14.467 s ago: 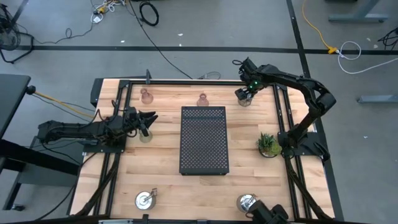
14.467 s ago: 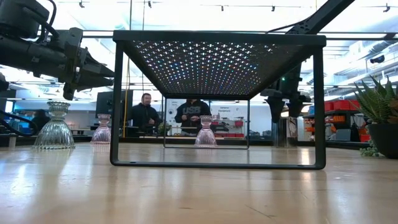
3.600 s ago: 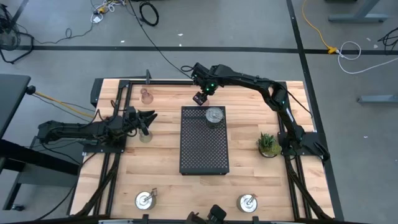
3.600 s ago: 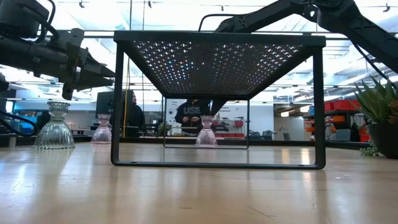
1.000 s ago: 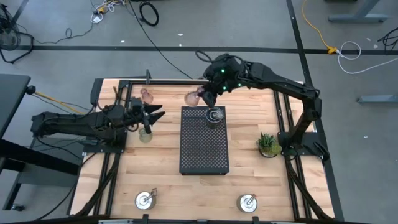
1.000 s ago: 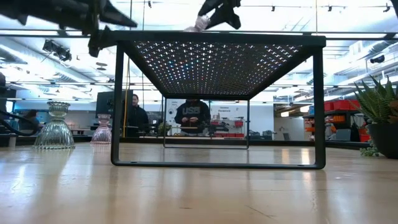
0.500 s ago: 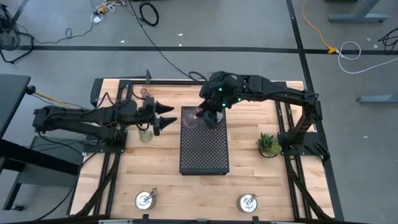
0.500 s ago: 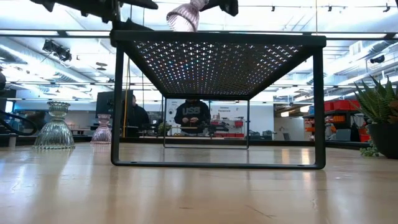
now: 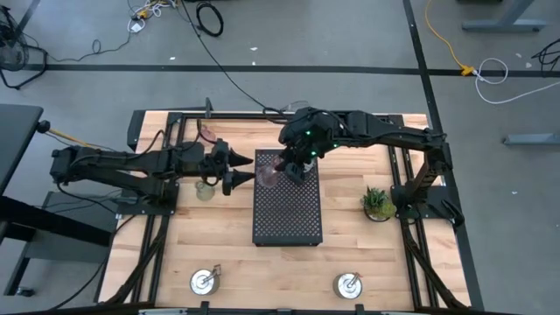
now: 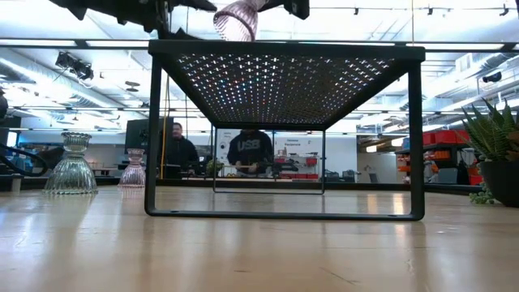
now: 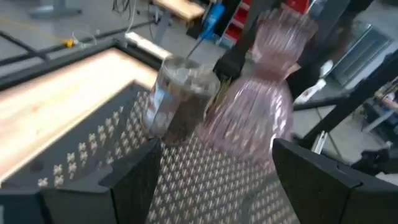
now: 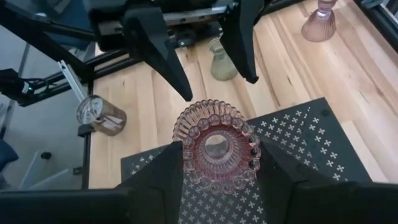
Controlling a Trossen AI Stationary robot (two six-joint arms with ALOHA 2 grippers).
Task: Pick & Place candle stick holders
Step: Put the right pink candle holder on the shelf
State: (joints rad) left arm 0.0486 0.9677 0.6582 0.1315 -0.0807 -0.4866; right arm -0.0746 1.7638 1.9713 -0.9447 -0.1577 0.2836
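A pink glass candle stick holder [image 9: 267,174] hangs tilted over the far end of the black perforated tray [image 9: 287,214], with my right gripper [image 9: 291,166] shut on it. My left gripper [image 9: 243,171] is open just left of it, with its fingertips just short of the holder's wide base and apart from it. A shiny silver holder [image 11: 180,102] stands on the tray behind the pink one. A greenish glass holder [image 12: 222,62] and another pink one [image 12: 320,25] stand on the table at far left. My right gripper pinches the pink holder between its two fingers [image 12: 161,180] at the narrow end [image 10: 258,6]. The fingers slant down from the table's far right. The holder is clear of the tray and tilted, its wide beaded base [image 12: 217,146] pointing down toward my left gripper.
Two silver holders [image 9: 205,281] [image 9: 348,283] stand near the table's near edge. A small potted plant [image 9: 378,203] stands right of the tray. The low view shows the tray raised on legs [image 10: 152,134], with people in the room behind.
My right gripper has carried the pink holder from the far edge toward the near left, over the tray's far end, and tipped its base toward my left gripper. My left gripper has moved toward the table's right edge, up to the holder.
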